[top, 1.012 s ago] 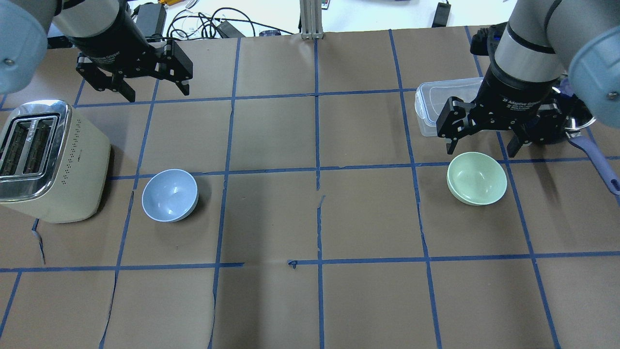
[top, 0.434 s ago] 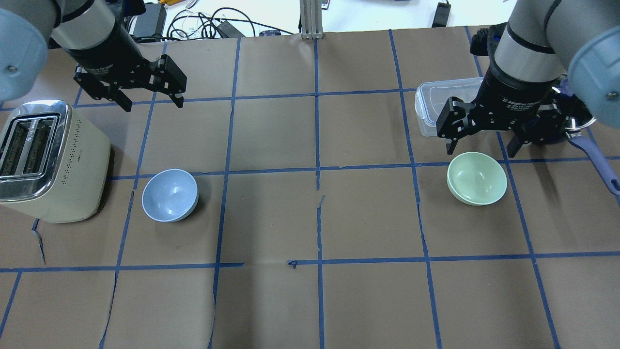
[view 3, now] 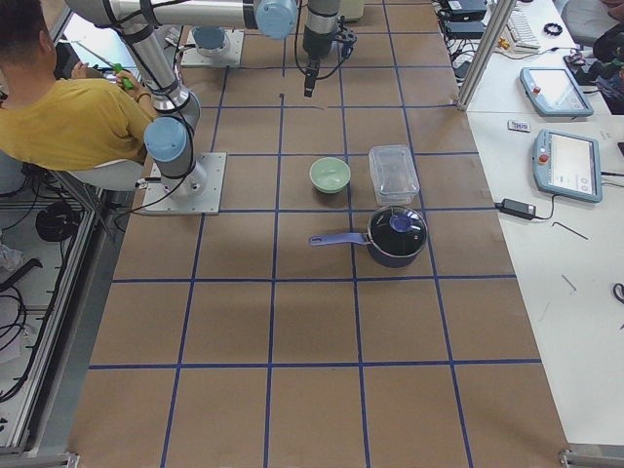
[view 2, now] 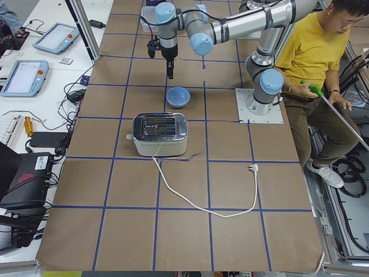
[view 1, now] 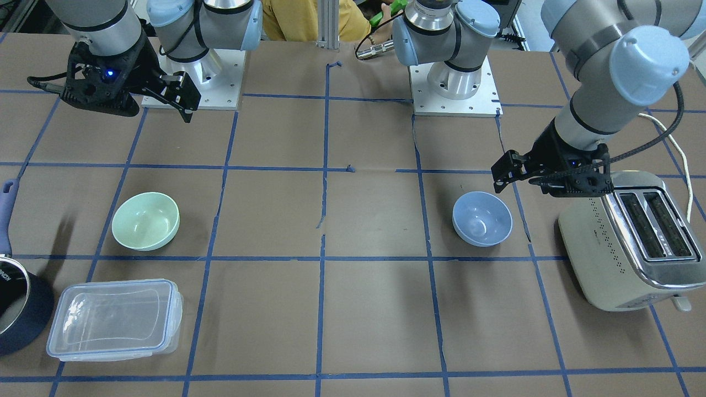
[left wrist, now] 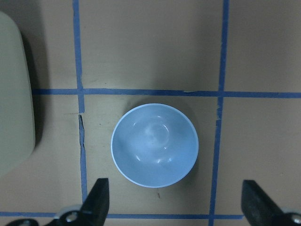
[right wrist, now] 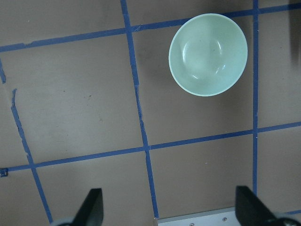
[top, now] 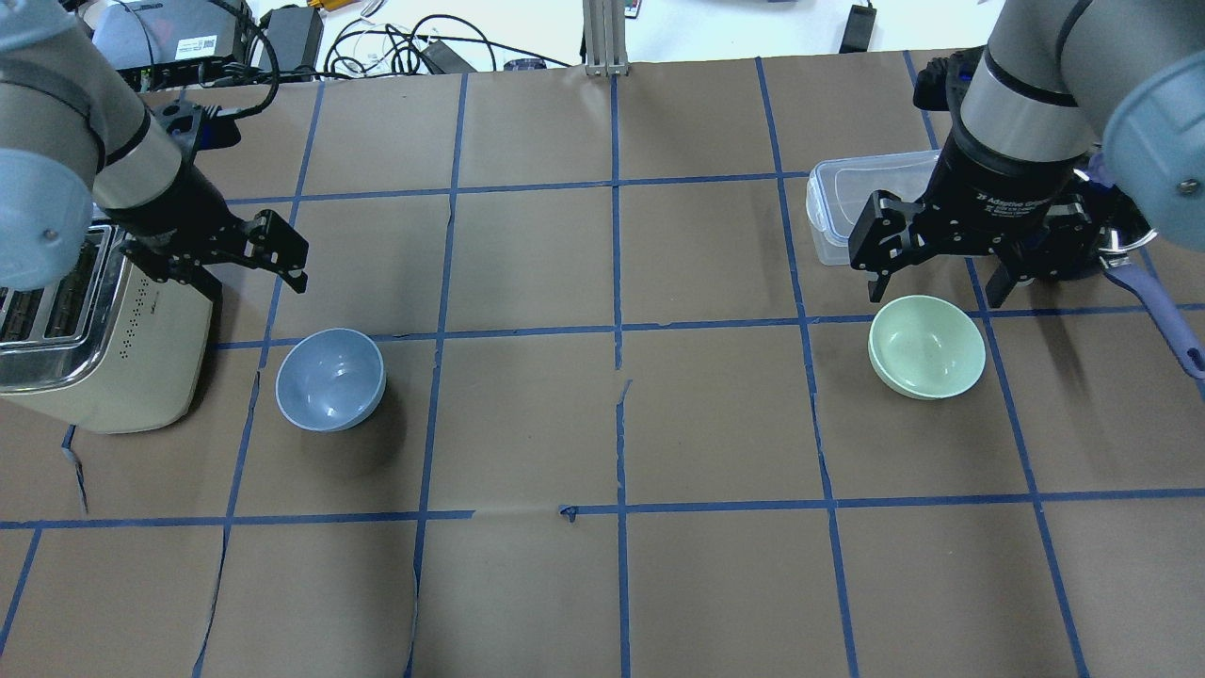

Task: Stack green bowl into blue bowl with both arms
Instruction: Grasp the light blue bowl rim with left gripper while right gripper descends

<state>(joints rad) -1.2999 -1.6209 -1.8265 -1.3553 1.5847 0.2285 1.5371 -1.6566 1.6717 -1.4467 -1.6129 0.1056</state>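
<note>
The blue bowl [top: 329, 379] sits upright on the surface [top: 612, 584], just beside the cream toaster [top: 141, 377]. The left tool [left wrist: 176, 202] hangs above it, its 2 fingers [left wrist: 99, 197] spread wide and gripping nothing. In the left wrist view the bowl lies between the fingers and a little ahead of their tips, clear of both.

The green bowl [top: 927, 347] stands well apart from the blue one, on the robot's right side of the surface. The right tool [top: 937, 294] hovers high up on the robot's side of it, also fully spread and empty. In the right wrist view the bowl sits off-centre, toward the upper right.

Both bowls hold nothing. Near the green bowl a clear rectangular container [view 1: 113, 320] has its lid on, and nothing shows inside. Beside it stands a dark blue saucepan [view 3: 397, 234] with its lid on.

The 2 bowls are round, smooth and matte, about the same size. The surface is brown paper marked in squares with blue tape, torn in places. The toaster has a chrome top with 2 slots.
</note>
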